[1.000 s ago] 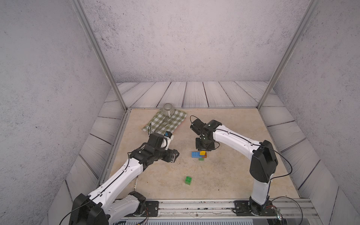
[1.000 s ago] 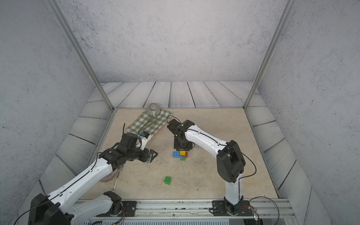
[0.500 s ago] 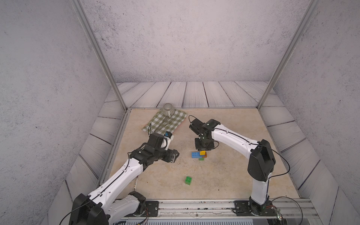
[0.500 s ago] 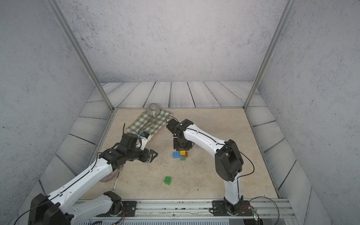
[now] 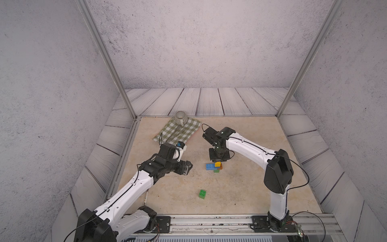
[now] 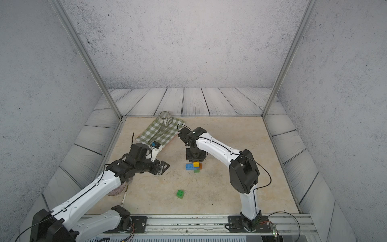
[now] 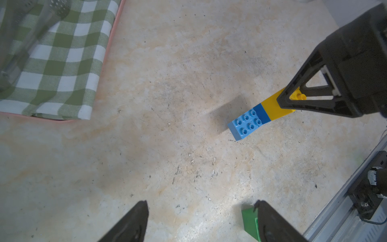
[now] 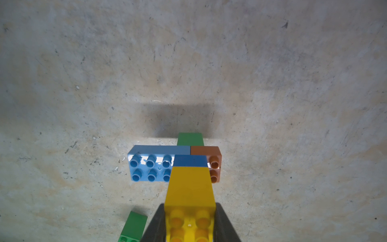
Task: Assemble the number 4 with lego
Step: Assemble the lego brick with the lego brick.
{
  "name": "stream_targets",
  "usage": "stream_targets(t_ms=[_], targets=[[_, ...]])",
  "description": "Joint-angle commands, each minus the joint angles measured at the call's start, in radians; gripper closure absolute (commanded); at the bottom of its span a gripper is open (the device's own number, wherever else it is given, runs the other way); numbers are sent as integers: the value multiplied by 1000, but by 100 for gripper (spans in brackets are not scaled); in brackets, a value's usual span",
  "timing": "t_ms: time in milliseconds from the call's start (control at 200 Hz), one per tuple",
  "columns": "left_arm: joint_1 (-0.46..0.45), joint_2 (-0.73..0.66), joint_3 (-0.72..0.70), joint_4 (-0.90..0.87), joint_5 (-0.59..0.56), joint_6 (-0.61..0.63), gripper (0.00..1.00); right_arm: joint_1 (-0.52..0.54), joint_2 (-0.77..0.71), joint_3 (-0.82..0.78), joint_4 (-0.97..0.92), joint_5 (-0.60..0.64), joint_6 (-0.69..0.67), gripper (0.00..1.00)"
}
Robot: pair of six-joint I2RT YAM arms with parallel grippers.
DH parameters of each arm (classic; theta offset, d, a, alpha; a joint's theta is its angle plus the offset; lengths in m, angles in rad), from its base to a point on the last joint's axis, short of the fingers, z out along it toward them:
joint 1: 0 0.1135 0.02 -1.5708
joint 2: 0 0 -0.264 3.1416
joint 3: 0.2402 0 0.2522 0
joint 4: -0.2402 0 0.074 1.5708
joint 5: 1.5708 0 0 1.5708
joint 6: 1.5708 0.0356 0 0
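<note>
Right arm [image 5: 247,146] edged slightly left; right gripper [image 8: 189,206] clamps yellow brick [image 8: 189,188]; left gripper [image 7: 201,204] open, empty

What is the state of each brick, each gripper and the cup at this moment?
Right gripper, shut on the yellow brick.
Left gripper, open and empty.
Yellow brick, gripped, on the dark blue brick.
Dark blue brick, joined across light blue brick and orange brick.
Bottom green brick, under those two.
Loose green brick, alone on the table.
Cup, upright on the cloth.
</note>
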Motion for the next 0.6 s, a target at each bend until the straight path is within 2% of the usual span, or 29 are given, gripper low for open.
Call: stream_targets(t_ms=[0, 595], targets=[[10, -21, -11, -7, -7, -5, 16, 1, 70, -16, -49, 24, 4, 73], [10, -29, -14, -8, -12, -5, 16, -1, 58, 24, -61, 25, 14, 56]])
